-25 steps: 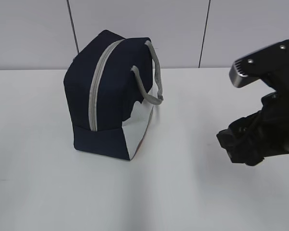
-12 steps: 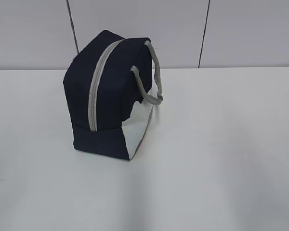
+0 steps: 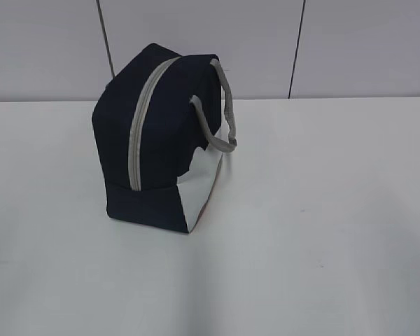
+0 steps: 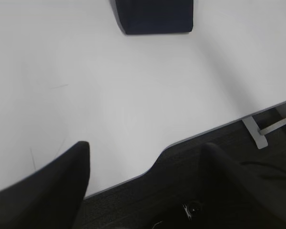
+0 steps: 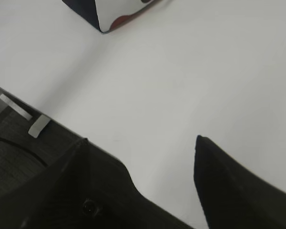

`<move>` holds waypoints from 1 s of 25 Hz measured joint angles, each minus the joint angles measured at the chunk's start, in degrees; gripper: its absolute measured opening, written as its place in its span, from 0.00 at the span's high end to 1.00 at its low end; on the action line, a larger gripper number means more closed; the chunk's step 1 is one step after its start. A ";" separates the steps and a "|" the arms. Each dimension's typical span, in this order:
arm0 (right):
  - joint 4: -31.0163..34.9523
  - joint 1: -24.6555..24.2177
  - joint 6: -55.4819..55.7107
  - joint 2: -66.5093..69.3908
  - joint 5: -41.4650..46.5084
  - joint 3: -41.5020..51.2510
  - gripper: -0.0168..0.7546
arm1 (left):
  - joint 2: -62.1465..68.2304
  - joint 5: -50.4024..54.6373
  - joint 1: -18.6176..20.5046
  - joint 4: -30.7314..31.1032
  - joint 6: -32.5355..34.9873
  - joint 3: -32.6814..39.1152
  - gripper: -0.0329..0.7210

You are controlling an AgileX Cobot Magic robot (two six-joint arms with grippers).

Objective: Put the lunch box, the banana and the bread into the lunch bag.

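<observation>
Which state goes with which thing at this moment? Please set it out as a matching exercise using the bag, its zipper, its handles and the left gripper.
Things:
1. bag
2. zipper
3. handles
4. left gripper

States:
A. grey, drooping over the white side panel
B. open, near the table's edge, holding nothing
C. closed, running up the navy front
D. standing on the table, nothing touching it

Pairs: 1-D, 2-C, 3-A, 4-B
</observation>
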 joint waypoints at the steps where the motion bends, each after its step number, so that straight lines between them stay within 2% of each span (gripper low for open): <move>1: -0.10 0.00 0.54 -0.10 1.37 0.00 0.33 | 0.00 -0.07 0.00 0.00 0.00 0.04 0.31; 5: -1.23 0.00 1.24 -0.10 7.30 0.14 0.33 | 0.00 -0.95 0.00 0.05 0.00 0.04 0.32; 16: -1.95 0.00 1.67 -0.14 7.39 0.83 0.33 | -0.06 -7.01 0.00 1.17 0.00 2.20 0.32; 25: -1.95 0.00 1.67 -0.14 7.39 0.83 0.33 | -0.06 -7.21 0.00 2.54 0.00 2.31 0.32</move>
